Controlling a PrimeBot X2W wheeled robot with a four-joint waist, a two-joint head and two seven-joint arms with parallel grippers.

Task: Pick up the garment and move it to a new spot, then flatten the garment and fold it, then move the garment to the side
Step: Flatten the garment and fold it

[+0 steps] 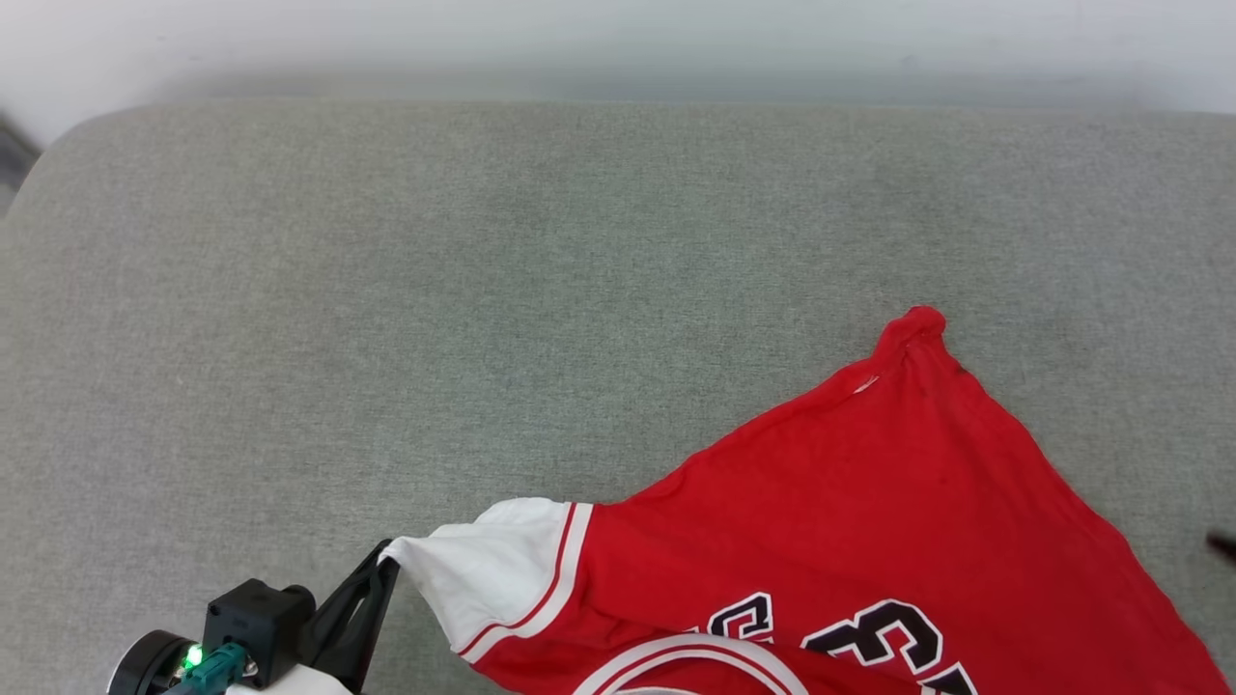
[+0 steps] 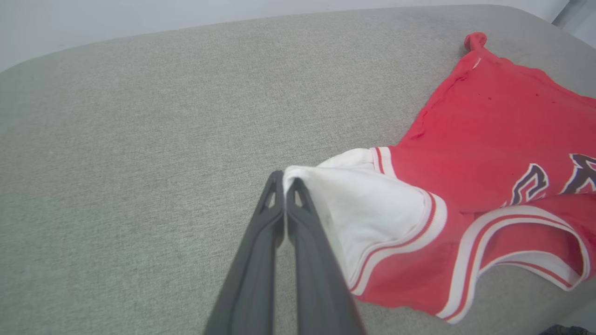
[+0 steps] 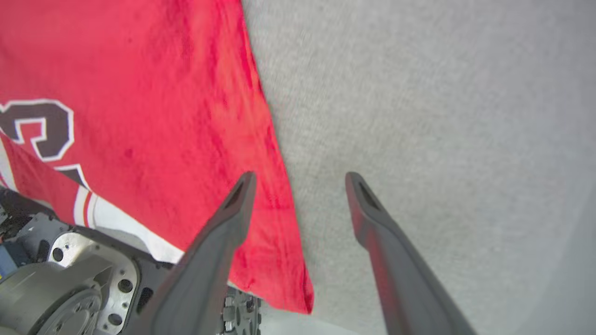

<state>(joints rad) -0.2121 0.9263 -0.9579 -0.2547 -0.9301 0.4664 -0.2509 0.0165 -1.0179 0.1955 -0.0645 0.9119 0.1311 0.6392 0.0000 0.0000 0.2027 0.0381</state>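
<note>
The garment (image 1: pixel 850 502), a red jersey with white sleeves, striped trim and black-and-white letters, lies on the grey cushion at the lower right of the head view, its lower part running off the near edge. My left gripper (image 1: pixel 381 565) is shut on the tip of its white sleeve (image 2: pixel 368 204), the two dark fingers (image 2: pixel 260 242) pressed together and pinching the cloth's corner. My right gripper (image 3: pixel 300 179) stands open above the garment's red side edge (image 3: pixel 274 186), one finger over the cloth, the other over bare cushion.
The grey fabric cushion (image 1: pixel 483 290) stretches wide to the left and back, ending at a pale wall (image 1: pixel 618 39). The robot's metal base (image 3: pixel 70 279) shows below the hanging garment in the right wrist view.
</note>
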